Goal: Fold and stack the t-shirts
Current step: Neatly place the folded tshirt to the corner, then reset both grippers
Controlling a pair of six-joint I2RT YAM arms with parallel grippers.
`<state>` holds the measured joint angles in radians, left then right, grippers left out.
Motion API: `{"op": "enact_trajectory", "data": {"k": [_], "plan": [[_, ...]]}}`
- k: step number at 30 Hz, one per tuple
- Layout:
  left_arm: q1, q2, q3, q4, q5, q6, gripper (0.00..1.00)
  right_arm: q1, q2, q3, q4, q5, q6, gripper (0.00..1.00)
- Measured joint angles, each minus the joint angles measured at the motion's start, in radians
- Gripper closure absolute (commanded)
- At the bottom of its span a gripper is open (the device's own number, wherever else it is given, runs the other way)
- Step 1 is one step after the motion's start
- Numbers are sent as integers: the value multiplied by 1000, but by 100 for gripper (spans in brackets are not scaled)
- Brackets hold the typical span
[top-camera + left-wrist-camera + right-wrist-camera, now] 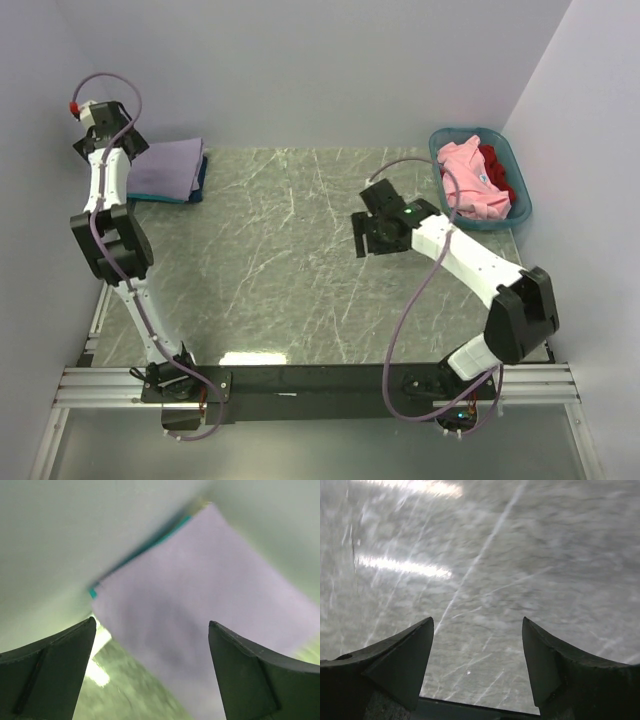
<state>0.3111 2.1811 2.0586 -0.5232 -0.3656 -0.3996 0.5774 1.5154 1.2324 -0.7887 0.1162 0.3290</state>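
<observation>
A folded lavender t-shirt (168, 167) lies at the table's far left corner on top of a teal one (201, 186), of which only an edge shows. My left gripper (135, 148) hovers at the near left edge of that stack. In the left wrist view it (151, 622) stands open and empty, with the lavender cloth (200, 605) and a teal edge (165, 532) below. Over bare marble right of the table's middle, my right gripper (362, 215) is open with nothing in it (477, 620). A pink t-shirt (468, 180) and a red one (497, 170) lie crumpled in the basket.
The teal-blue plastic basket (521, 192) sits at the far right corner against the wall. White walls close in the table (280, 270) at the back and on both sides. A metal rail (300, 380) with the arm bases runs along the near edge.
</observation>
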Motion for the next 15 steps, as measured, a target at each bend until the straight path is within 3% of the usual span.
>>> {"op": "enact_trajectory", "data": {"k": [5, 15], "plan": [[-27, -175, -85, -50, 85, -87, 0, -97, -132, 0, -31, 87, 68, 19], [-230, -795, -546, -93, 244, -163, 1, -241, -469, 0, -85, 280, 150, 7]]}}
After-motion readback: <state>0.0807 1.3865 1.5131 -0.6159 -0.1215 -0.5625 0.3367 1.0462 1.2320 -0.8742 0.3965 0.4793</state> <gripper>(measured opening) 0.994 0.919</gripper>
